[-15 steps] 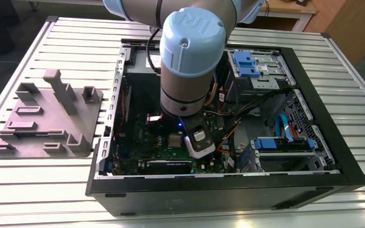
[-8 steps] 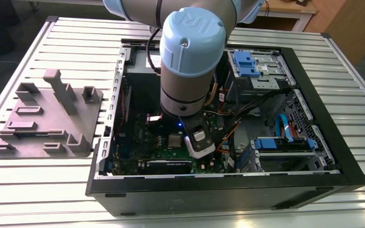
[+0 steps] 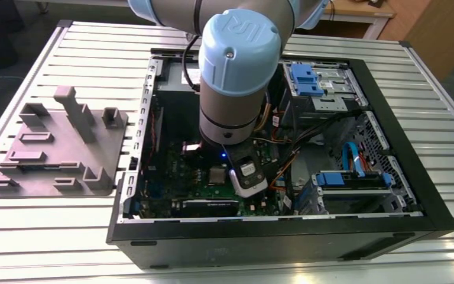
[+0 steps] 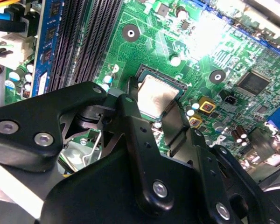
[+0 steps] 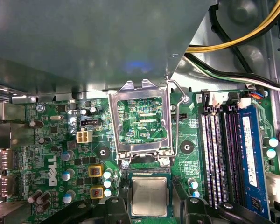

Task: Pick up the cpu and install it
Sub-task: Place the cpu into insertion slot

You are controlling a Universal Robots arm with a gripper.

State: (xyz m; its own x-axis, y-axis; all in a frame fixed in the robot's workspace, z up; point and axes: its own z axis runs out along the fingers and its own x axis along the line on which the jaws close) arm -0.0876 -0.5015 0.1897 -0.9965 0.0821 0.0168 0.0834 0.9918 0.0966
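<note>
Between the gripper (image 5: pixel 151 203) fingers (image 5: pixel 115 206), cpu (image 5: pixel 149 196) lies flat on the motherboard (image 5: pixel 56 140), silver top up. Gripper is part shut, its fingers closed against the cpu's two sides in the first wrist view. Hinged socket frame (image 5: pixel 140 91) stands open just past the fingertips. Memory sticks (image 5: pixel 213 154) sit off to one side.

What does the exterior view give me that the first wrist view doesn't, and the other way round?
From the exterior view: the arm reaching down into the open computer case. The case lies on a slatted metal table, with a grey fixture tray beside it on the exterior view's left. Blue drive caddies sit inside the case.
From the first wrist view: the cpu, silvery top up, lying flat next to the opened metal retention frame, plus the memory slots and a yellow cable.
Shared: the green motherboard.
</note>
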